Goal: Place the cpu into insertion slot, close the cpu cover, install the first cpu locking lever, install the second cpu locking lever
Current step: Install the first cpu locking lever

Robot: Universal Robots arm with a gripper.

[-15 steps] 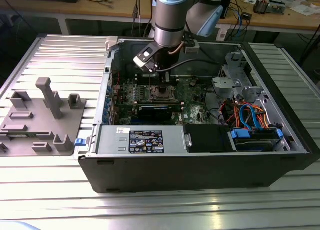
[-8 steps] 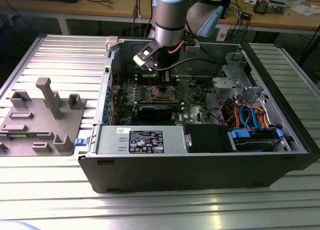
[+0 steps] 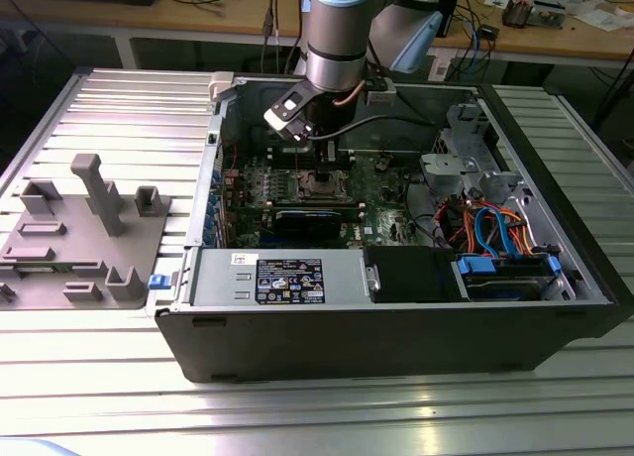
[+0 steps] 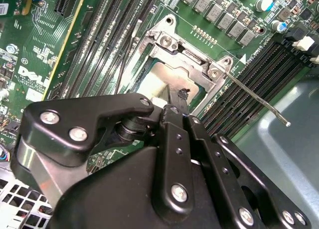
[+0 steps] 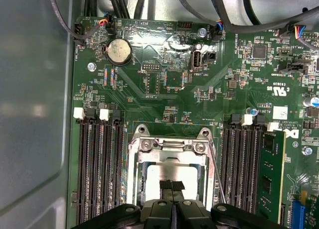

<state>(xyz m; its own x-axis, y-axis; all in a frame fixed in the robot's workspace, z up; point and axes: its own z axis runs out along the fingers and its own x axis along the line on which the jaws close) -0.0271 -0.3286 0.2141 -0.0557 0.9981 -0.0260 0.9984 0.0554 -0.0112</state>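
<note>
In the exterior view my gripper (image 3: 319, 169) reaches down into the open computer case, right over the insertion slot (image 3: 315, 185) on the green board. In the first wrist view the gripper (image 5: 172, 185) is shut, its two black tips pressed together on the cpu (image 5: 157, 175), whose pale silver top lies in the socket. The cpu cover (image 5: 172, 148) lies flat around it as a silvery frame. In the second wrist view the gripper (image 4: 178, 97) touches the cpu (image 4: 157, 77). A thin locking lever (image 4: 254, 97) sticks out sideways from the socket, unlatched.
Black memory slots (image 5: 99, 169) flank the socket, with a green memory stick (image 5: 271, 174) on one side. A black card (image 3: 317, 218) and the power-supply box (image 3: 287, 278) sit in front. Orange and blue cables (image 3: 495, 228) fill the case's right. A grey fixture tray (image 3: 79, 228) lies outside.
</note>
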